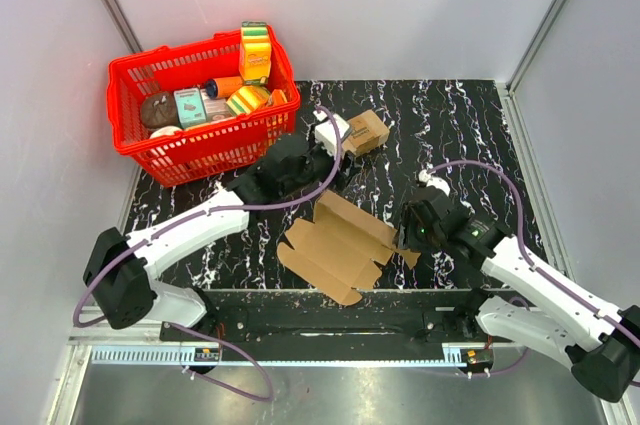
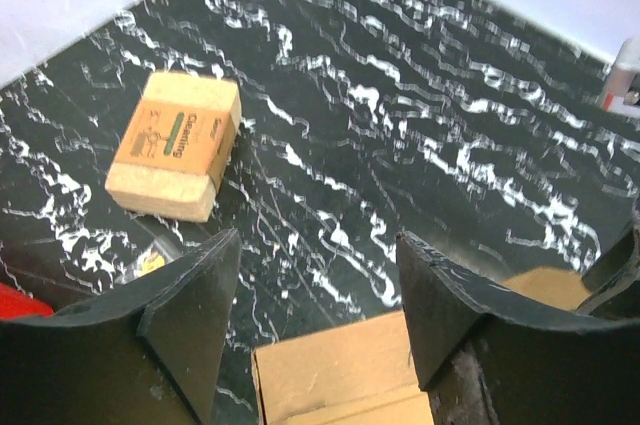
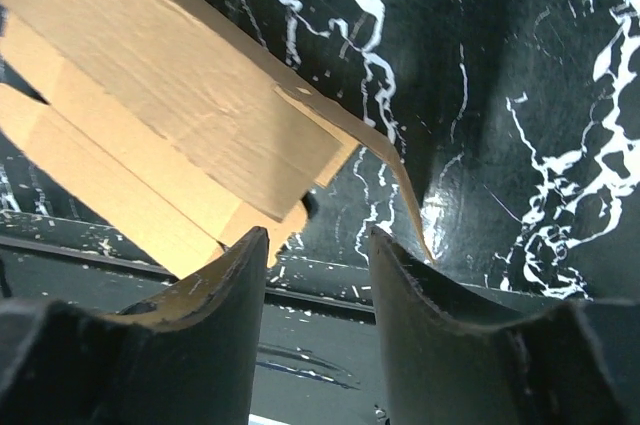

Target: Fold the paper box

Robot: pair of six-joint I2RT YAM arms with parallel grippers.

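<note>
**Left gripper.** The left gripper (image 2: 316, 245) has its jaws released. In its wrist view we see the two dark fingers spread well apart with only bare table between the tips. The far edge of the paper box (image 1: 340, 245) shows low in that view, below the gap and behind the fingers. We see no finger pressing on it.

**Right gripper.** The right gripper (image 3: 318, 235) also has its jaws released, at a narrower gap, with nothing clamped between them. In its wrist view a corner of the cardboard lies just above the tip of the finger on the left. A thin flap (image 3: 400, 180) curves down toward the finger on the right. We cannot tell whether either finger touches the cardboard.

**Paper box.** The paper box lies on the table (image 1: 470, 135) near its front edge, between the two arms, and is turned at an angle. It is a plain brown sheet, partly formed. Its panels lie mostly flat, and the long panel along the far side stands up from the surface. In the top view the left gripper sits over its far corner and the right gripper sits at its right end.

**Surroundings.**
- A printed box (image 2: 178, 145), small and chunky, rests on the table beyond the left gripper, well apart from the paper box.
- A red basket (image 1: 215, 150) stands at the far left corner, filled with mixed packages.
- Both arms reach in from the near edge, each trailing a purple cable.
</note>
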